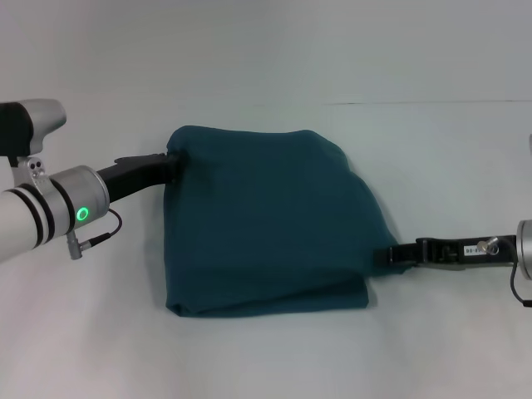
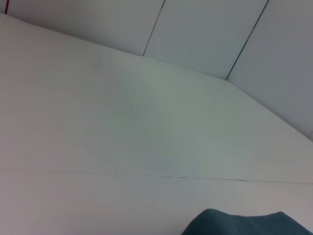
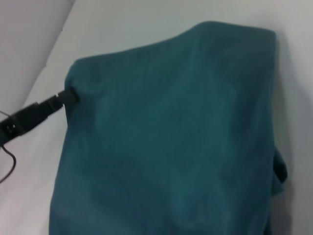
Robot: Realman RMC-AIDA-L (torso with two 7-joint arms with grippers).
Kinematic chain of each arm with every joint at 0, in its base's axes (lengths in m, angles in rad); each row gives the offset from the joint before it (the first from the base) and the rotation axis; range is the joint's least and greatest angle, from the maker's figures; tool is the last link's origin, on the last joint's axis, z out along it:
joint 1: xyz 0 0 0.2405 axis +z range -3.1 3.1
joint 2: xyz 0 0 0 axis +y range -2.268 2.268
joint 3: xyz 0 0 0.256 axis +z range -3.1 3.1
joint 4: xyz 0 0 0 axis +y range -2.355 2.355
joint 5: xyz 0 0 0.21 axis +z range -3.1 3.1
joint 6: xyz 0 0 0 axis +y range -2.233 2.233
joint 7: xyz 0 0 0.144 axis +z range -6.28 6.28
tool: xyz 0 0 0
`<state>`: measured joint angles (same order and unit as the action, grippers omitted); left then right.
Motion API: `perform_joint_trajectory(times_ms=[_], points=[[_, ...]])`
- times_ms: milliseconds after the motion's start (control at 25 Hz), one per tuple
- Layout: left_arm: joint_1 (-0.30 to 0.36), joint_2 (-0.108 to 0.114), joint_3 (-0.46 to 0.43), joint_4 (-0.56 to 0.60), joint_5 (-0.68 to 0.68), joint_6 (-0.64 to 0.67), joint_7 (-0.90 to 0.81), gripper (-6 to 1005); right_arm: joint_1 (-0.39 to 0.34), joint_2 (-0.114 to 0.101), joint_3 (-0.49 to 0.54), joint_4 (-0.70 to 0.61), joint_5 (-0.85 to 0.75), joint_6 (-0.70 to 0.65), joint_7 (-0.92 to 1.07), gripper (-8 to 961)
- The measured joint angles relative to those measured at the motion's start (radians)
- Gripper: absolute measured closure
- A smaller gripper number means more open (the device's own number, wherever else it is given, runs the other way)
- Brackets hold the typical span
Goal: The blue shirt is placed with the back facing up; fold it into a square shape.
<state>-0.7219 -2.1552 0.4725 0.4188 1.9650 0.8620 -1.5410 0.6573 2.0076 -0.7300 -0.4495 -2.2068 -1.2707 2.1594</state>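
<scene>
The shirt (image 1: 266,220) is seen folded over and spread mid-table (image 1: 266,366). Its ten-o'clock corner is pinched by the left gripper (image 1: 172,160), clamped on the cloth; its four-o'clock edge is being closed on by the right gripper (image 1: 391,256). The held side is raised at ten o'clock.

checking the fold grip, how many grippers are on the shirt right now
2. The left gripper meets the blue shirt at its far left corner; the right gripper at its near right edge. Fabric hides the fingertips.
</scene>
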Motion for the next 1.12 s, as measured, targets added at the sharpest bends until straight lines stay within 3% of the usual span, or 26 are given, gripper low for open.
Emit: perform_joint_trajectory(times_ms=[280,720,1040,1120], points=[[-0.006,-0.002,0.000,0.000,0.000,-0.014,0.001,962,-0.003,-0.009,-0.006,0.000,-0.013,-0.007,0.006,707],[-0.007,-0.001,0.016,0.000,0.002,-0.027,-0.001,961,-0.015,-0.033,-0.005,-0.001,-0.013,-0.024,0.017,933],[-0.007,-0.002,0.029,0.000,0.002,-0.037,-0.002,961,-0.023,-0.036,-0.001,-0.006,-0.013,-0.021,0.017,933],[-0.007,-0.003,0.029,0.000,0.002,-0.036,-0.002,961,-0.024,-0.036,0.001,-0.012,-0.013,-0.019,0.012,896]])
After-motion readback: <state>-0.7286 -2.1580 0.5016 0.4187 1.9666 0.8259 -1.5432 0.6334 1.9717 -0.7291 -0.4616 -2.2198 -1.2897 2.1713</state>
